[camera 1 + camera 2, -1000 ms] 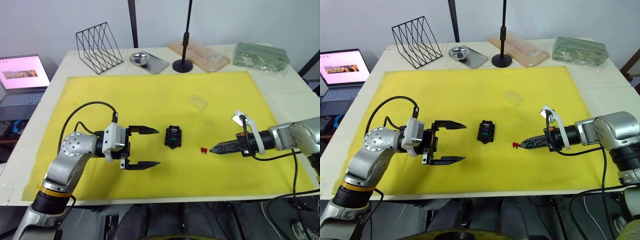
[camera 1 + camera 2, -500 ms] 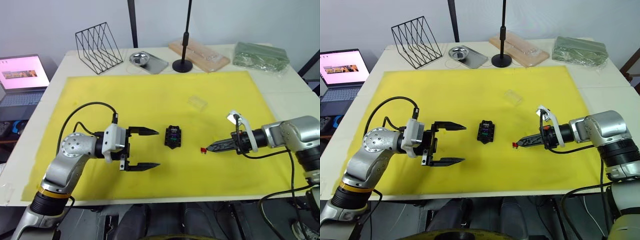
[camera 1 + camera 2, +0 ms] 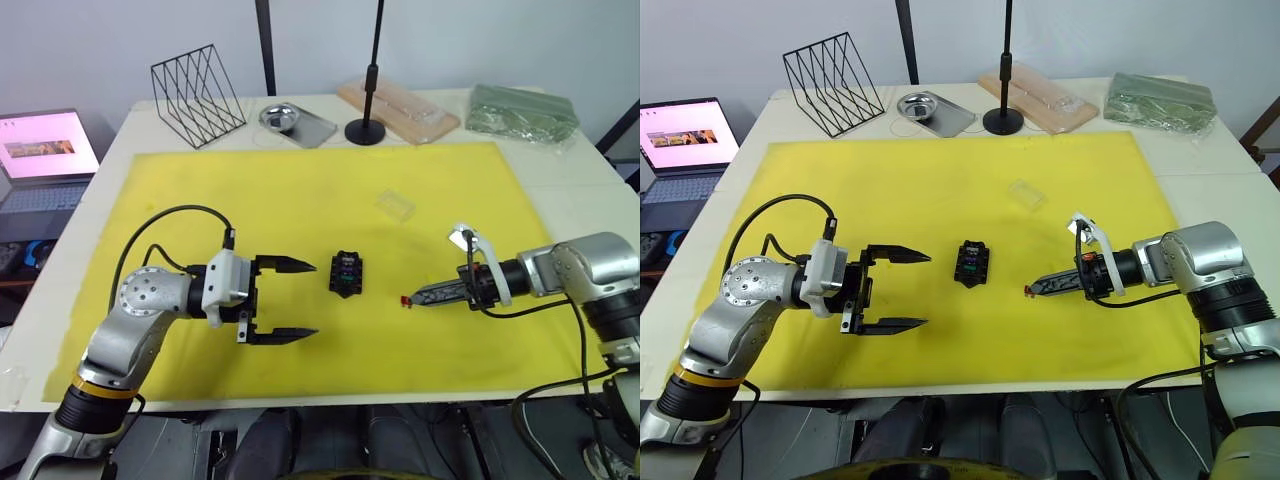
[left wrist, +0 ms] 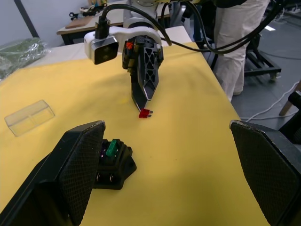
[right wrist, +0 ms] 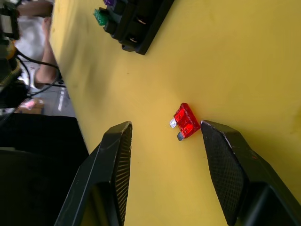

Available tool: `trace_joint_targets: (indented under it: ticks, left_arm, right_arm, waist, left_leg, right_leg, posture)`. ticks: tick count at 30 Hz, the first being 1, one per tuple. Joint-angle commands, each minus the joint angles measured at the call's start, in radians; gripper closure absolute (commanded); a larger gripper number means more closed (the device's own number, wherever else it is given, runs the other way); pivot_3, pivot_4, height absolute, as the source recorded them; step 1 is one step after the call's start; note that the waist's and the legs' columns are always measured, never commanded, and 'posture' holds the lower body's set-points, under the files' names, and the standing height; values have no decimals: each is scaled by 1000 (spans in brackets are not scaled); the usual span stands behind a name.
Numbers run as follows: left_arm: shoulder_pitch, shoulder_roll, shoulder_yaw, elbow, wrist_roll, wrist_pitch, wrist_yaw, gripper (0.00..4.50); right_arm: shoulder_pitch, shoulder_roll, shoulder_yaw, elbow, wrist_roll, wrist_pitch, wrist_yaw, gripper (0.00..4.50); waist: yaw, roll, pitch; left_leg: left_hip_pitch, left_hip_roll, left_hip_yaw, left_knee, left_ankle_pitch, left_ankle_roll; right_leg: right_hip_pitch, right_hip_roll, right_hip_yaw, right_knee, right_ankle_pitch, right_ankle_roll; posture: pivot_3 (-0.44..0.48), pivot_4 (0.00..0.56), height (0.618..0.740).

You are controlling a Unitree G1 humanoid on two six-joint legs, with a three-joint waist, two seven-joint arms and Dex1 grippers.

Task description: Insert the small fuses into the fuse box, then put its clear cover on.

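Note:
The black fuse box (image 3: 347,273) sits mid-mat with a green fuse (image 4: 111,149) standing in a slot. To its right a red fuse (image 3: 406,299) lies flat on the yellow mat. My right gripper (image 5: 164,127) is open and low over the mat, its fingers on either side of the red fuse (image 5: 186,121), which lies close to one finger. On the other side of the box, my left gripper (image 3: 314,298) hovers wide open, holding nothing. The clear cover (image 3: 395,206) rests on the mat behind the box, to the right.
Along the table's back edge stand a wire rack (image 3: 198,95), a metal tray (image 3: 296,123), a black stand (image 3: 366,130), a clear tray with a wooden board (image 3: 398,110) and a green bag (image 3: 522,112). A laptop (image 3: 45,150) sits at far left.
My right gripper has slid left along the mat until its tips reach the red fuse. The left gripper has stayed almost still.

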Motion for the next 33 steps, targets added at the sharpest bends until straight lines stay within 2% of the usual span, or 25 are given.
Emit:
trace_joint_targets:
  ticks: [1,3,5,25,28,30,33]
  left_arm:
    - [-2,6,27,-30,-24,2,7,0]
    - [-3,6,26,-29,-23,3,7,0]
    - [-7,5,24,-25,-19,1,6,0]
    - [-20,3,20,-20,-14,2,3,0]
    - [-20,3,20,-20,-13,2,3,0]
    - [-21,3,20,-19,-12,1,2,0]
    - [-22,3,19,-16,-11,0,2,0]
  right_arm:
    - [-8,-5,-17,-9,-7,-9,14,2080]
    - [-7,-2,-17,-2,-14,-13,8,2080]
    - [-7,4,-20,-3,-17,-10,2,2424]
    - [33,49,-49,-21,-11,26,-48,2424]
    - [35,51,-51,-19,-18,22,-53,2969]
    - [36,48,-49,-18,-19,20,-53,3605]
    - [39,41,-43,-20,-24,9,-45,3605]
  waist:
    - [0,0,0]
    - [0,0,0]
    - [0,0,0]
    - [-1,0,0]
    - [-1,0,0]
    - [-1,0,0]
    - [-1,0,0]
  left_leg:
    - [0,0,0,0,0,0]
    - [0,0,0,0,0,0]
    - [0,0,0,0,0,0]
    - [0,0,0,0,0,0]
    - [0,0,0,0,0,0]
    - [0,0,0,0,0,0]
    - [0,0,0,0,0,0]
  right_leg:
    - [0,0,0,0,0,0]
    - [0,0,0,0,0,0]
    - [0,0,0,0,0,0]
    - [0,0,0,0,0,0]
    - [0,0,0,0,0,0]
    - [0,0,0,0,0,0]
    - [0,0,0,0,0,0]
  posture:
    - [0,150,740]
    - [0,150,740]
    - [0,150,740]
    - [0,150,740]
    - [0,150,740]
    - [0,150,740]
    - [0,150,740]
